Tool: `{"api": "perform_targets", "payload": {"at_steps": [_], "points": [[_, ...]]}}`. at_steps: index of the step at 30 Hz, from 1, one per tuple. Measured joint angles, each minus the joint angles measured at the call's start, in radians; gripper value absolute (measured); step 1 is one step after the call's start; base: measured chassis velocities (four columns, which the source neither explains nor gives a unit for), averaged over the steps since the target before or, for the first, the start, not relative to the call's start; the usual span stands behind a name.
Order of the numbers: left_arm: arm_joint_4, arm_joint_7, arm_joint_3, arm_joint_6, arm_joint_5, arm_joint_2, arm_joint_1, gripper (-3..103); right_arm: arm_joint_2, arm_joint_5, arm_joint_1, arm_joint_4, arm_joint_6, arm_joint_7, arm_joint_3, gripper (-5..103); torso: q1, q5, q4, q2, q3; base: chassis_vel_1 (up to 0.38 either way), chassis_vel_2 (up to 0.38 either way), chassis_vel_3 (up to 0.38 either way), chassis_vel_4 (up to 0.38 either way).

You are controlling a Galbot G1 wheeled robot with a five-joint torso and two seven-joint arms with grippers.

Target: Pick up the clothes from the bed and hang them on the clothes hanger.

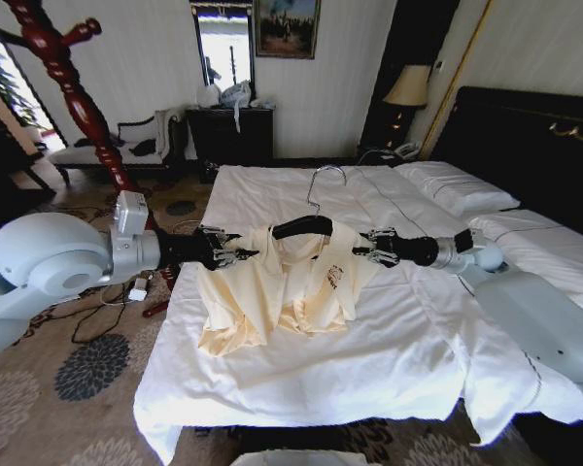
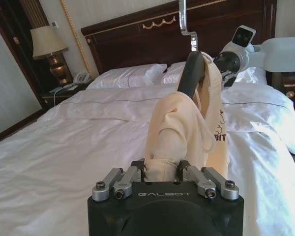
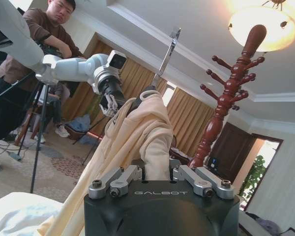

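In the head view, the clothes (image 1: 277, 291) hang at the centre of the frame, already draped over the clothes hanger (image 1: 302, 226), whose black shoulders show at the collar and whose silver hook rises just above. The garment is lifted at both shoulders while its lower hem rests on the white duvet of the bed (image 1: 369, 369). The left gripper (image 1: 235, 254) reaches in from the left edge and meets the garment's shoulder; the right gripper (image 1: 365, 250) comes in from the right edge and meets the other shoulder. A dark red coat stand (image 1: 78, 92) stands in the upper left. In the left wrist view, the left gripper (image 2: 162, 172) sits at bottom centre, its fingers closed tight on a bunched fold of cream fabric, and the hanger (image 2: 189, 73) stands edge-on above centre with the right gripper (image 2: 226, 76) at upper right. In the right wrist view, the right gripper (image 3: 157, 169) at bottom centre has its fingers pinched on cloth, the garment (image 3: 132, 142) sloping up to the hanger (image 3: 140, 98), with the left gripper (image 3: 110, 103) left of centre.
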Motion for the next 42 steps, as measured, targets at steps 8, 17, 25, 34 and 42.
{"api": "perform_targets", "payload": {"at_steps": [8, 17, 25, 34, 42], "points": [[0.015, 0.013, 0.006, -0.008, 0.006, -0.015, 0.0, 24, -0.01, 0.011, -0.002, 0.007, 0.026, 0.06, 0.001, 43, 0.0, 0.0001, -0.0001, 0.0, 0.0, 0.0, 0.0, 0.0, 0.0], [0.019, 0.015, -0.029, -0.024, 0.001, -0.002, 0.015, 23, -0.014, 0.014, -0.02, 0.007, 0.053, 0.126, 0.03, 76, 0.0, 0.0002, 0.0, 0.0, 0.0, 0.0, 0.0, 0.0, 0.0], [0.015, 0.012, -0.104, -0.031, 0.003, 0.011, 0.1, 23, -0.006, 0.031, -0.024, 0.001, 0.064, 0.142, 0.056, 99, 0.0, 0.0, 0.0, 0.0, 0.0, 0.0, 0.0, 0.0, 0.0], [0.012, 0.011, -0.108, -0.041, -0.001, 0.029, 0.09, 23, 0.002, 0.153, -0.039, 0.032, 0.057, 0.208, 0.067, 100, 0.0, 0.0, 0.0, 0.0, 0.0, 0.0, 0.0, 0.0, 0.0], [0.005, 0.01, -0.11, -0.048, -0.004, 0.035, 0.085, 23, 0.016, 0.338, -0.073, 0.099, -0.013, 0.269, 0.058, 100, 0.0, 0.0, -0.0001, 0.0, 0.0, 0.0, 0.0, 0.0, 0.0]]}}
